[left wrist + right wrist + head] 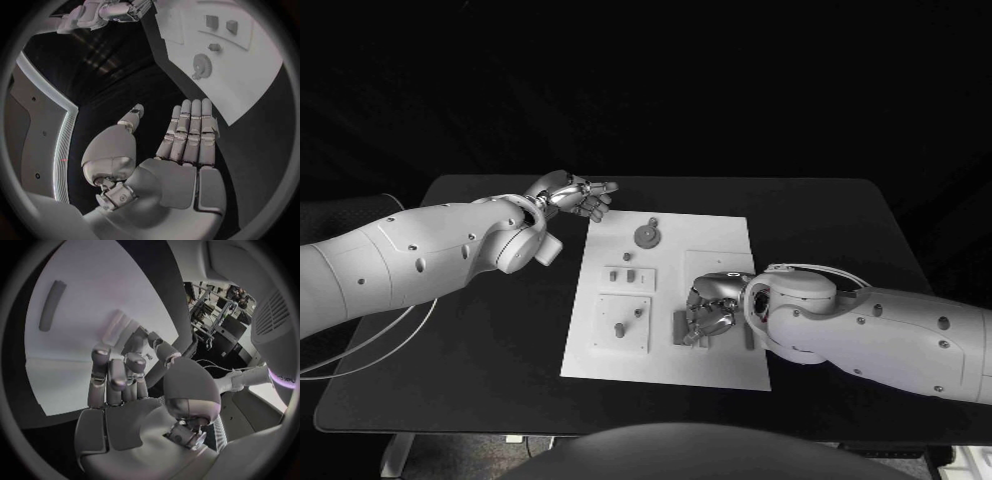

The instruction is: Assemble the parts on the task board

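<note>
I have the task board (pixel 678 350) lying white in the middle of the black table (pixel 473 360); grey parts sit on it, a round disc-shaped part (pixel 648 235) near the far edge, small pegs (pixel 629 272) on a raised square at its left side, another peg (pixel 620 327) on the square below that; my left hand (pixel 577 196) hangs over the table just off the board's far left corner, fingers straight and spread, palm empty; my right hand (pixel 710 308) hovers over the board's near right part, fingers curled over some grey parts (pixel 687 328) there; whether it actually grips one I cannot tell.
</note>
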`<state>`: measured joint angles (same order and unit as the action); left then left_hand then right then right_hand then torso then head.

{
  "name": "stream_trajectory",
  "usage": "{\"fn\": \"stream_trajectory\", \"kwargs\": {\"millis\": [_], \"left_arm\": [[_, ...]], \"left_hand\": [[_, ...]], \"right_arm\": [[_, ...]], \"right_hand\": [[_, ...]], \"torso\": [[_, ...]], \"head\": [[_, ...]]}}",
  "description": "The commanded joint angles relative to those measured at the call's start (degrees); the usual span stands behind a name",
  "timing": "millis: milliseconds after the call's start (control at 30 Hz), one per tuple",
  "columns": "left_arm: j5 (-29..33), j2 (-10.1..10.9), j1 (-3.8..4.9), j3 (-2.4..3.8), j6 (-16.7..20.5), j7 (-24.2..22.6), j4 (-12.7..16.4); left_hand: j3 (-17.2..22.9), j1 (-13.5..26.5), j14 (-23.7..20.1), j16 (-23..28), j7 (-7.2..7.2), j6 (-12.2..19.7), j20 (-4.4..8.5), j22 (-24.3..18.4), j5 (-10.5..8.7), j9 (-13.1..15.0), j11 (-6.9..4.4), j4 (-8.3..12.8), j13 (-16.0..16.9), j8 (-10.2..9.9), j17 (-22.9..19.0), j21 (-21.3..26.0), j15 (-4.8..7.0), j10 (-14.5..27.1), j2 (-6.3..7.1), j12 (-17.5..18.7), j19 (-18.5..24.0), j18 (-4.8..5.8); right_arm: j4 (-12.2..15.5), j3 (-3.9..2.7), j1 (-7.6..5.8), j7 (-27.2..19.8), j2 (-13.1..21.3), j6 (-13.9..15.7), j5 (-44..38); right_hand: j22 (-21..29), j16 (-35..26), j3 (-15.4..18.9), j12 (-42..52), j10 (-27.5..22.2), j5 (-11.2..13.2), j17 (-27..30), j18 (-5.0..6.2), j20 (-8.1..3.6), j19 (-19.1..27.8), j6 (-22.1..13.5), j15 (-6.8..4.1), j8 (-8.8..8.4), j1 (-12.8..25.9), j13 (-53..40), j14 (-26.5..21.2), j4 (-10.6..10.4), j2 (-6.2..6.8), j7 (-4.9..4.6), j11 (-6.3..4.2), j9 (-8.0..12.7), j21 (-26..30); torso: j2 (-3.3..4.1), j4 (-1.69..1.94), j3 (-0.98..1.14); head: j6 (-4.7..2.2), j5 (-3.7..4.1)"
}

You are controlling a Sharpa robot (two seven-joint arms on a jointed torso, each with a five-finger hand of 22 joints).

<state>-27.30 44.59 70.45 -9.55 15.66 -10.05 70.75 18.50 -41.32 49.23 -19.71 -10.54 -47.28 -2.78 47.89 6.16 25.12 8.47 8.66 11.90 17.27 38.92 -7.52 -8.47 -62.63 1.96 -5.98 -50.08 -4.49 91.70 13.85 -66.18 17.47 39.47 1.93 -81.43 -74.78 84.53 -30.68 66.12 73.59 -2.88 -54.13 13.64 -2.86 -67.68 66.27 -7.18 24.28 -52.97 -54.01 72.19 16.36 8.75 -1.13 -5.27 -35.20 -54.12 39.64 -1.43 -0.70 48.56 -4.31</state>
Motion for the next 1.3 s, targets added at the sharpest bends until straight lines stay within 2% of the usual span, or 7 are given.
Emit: {"fn": "stream_trajectory", "kwargs": {"millis": [33,633,1133,1300], "left_arm": [[-0.12,-0.01,0.05,0.04,-0.63,-0.5,0.1],[-0.17,-0.09,0.05,0.04,-0.87,-0.41,0.07],[-0.23,-0.06,0.05,0.04,-1.03,-0.28,0.0],[-0.25,-0.07,0.05,0.04,-1.04,-0.29,-0.05]], "left_hand": [[0.07,-0.5,-0.35,0.29,-0.01,0.02,0.03,0.08,0.28,0.08,0.03,0.36,0.08,-0.05,0.06,0.21,-0.01,0.41,-0.07,0.34,0.25,-0.66],[0.05,-0.43,-0.35,0.3,0.0,-0.01,0.02,0.1,0.27,0.08,0.02,0.38,0.1,-0.03,0.08,0.21,-0.02,0.4,-0.13,0.34,0.25,-0.66],[0.04,-0.39,-0.36,0.31,0.01,-0.04,0.03,0.12,0.27,0.09,0.02,0.43,0.12,-0.01,0.11,0.22,-0.02,0.4,-0.14,0.34,0.26,-0.66],[0.03,-0.4,-0.36,0.32,0.01,-0.04,0.03,0.13,0.27,0.09,0.02,0.45,0.13,-0.01,0.12,0.23,-0.02,0.41,-0.14,0.35,0.26,-0.66]], "right_arm": [[0.28,0.02,0.17,0.9,-0.1,-0.38,-3.61],[0.01,0.02,0.81,2.87,-0.96,1.02,-8.81],[0.02,0.02,0.92,2.85,-0.56,0.17,-8.27],[0.51,0.01,0.92,1.6,0.36,2.25,-5.78]], "right_hand": [[0.08,0.36,-0.05,0.23,0.53,0.09,-0.19,1.36,0.0,-0.53,0.64,-0.05,0.4,-0.05,-0.15,0.51,-0.28,0.59,0.17,-0.04,-0.17,-0.22],[0.2,0.49,-0.76,0.17,1.44,0.05,-1.05,1.36,-0.13,-1.43,1.72,0.14,0.52,0.42,-0.59,1.88,-0.88,0.95,0.65,-0.52,-0.7,-0.42],[0.24,0.46,-1.05,0.04,1.69,0.02,-1.09,1.36,-0.17,-1.72,1.9,0.15,0.41,0.63,-0.74,2.19,-1.17,1.03,0.71,-0.58,-0.83,-0.46],[0.28,0.34,-1.17,-0.12,1.74,0.03,-0.84,1.36,-0.15,-1.71,1.84,0.19,0.25,0.91,-0.8,2.15,-1.41,1.44,0.68,-0.56,-0.87,-0.39]], "torso": [[0.01,-0.01,0.0],[0.01,-0.01,0.0],[-0.01,-0.01,-0.01],[-0.01,-0.02,0.01]], "head": [[0.09,-0.07],[0.09,-0.18],[0.05,-0.17],[-0.06,-0.12]]}}
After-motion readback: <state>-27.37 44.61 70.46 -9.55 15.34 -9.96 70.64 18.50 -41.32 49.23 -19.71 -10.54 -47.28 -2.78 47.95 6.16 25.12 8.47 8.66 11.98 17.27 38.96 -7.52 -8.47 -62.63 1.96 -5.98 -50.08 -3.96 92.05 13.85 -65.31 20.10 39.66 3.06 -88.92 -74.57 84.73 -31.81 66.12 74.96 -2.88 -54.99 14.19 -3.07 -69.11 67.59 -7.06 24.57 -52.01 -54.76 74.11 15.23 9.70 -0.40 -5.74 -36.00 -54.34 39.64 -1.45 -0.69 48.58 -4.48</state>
